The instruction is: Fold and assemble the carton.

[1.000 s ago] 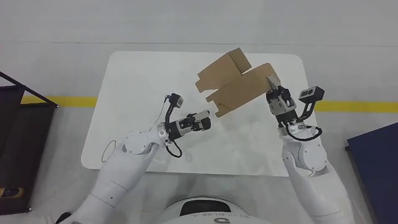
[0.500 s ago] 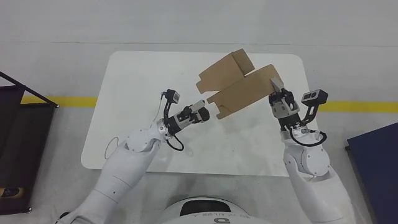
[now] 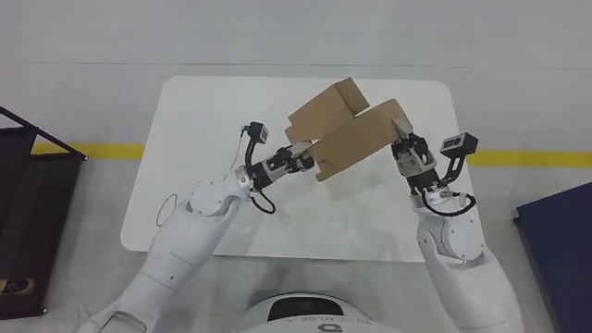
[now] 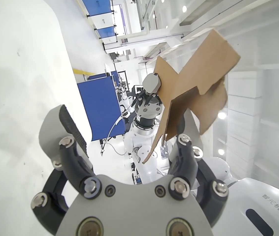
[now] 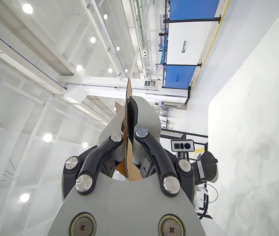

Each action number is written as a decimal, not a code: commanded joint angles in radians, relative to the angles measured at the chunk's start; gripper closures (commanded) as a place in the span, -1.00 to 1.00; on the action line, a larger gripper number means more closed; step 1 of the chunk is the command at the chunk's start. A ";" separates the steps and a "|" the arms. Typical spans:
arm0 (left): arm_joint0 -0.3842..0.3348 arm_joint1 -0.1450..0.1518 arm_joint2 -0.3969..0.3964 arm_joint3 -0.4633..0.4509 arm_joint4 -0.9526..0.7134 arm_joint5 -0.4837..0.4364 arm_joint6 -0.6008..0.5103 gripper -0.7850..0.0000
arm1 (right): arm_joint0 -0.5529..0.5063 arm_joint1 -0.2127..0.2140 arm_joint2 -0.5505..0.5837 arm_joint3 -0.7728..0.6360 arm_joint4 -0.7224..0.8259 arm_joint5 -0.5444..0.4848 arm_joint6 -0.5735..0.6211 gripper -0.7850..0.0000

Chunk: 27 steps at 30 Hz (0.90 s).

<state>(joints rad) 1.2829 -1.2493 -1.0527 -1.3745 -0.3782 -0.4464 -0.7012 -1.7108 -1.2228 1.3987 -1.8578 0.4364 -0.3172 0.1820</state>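
1. The flat cardboard carton (image 3: 347, 129) hung tilted in the air above the white table (image 3: 203, 139), with the right gripper (image 5: 129, 109) clamped on the edge at one end. That single pinch on thin board seemed to carry the whole weight. A sideways push could have made the sheet pivot or slide out from between the pads.
2. The left gripper (image 4: 127, 121) stood spread at the opposite, lower end. A flap's edge lay between its fingers, close to one of them and not yet pinched. Closing off-centre might have caught only a corner, or nudged the flap away instead of gripping it.
3. Had the two arms pulled or twisted out of step, the board could have creased off its score lines. It could also have torn at the notch between the flaps.
4. A dropped carton would probably have landed on the table, but in an unknown pose, and would have needed a fresh pick-up.
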 commanded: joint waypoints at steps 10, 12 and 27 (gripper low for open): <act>-0.044 0.001 0.009 0.021 0.087 0.020 -0.027 -0.51 | 0.004 -0.007 -0.014 0.022 -0.125 0.000 -0.072 1.00; -0.051 0.003 0.006 0.014 0.105 0.025 -0.042 -0.50 | 0.009 -0.009 -0.020 0.027 -0.156 0.004 -0.090 1.00; -0.030 0.000 0.033 0.001 0.097 0.048 -0.019 -0.20 | 0.061 -0.029 -0.079 0.067 -0.354 0.036 -0.247 1.00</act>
<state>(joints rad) 1.2508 -1.2480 -1.0201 -1.3768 -0.2685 -0.3979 -0.7319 -1.6505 -1.2511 1.3219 -1.7914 0.0866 -0.2821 -0.0626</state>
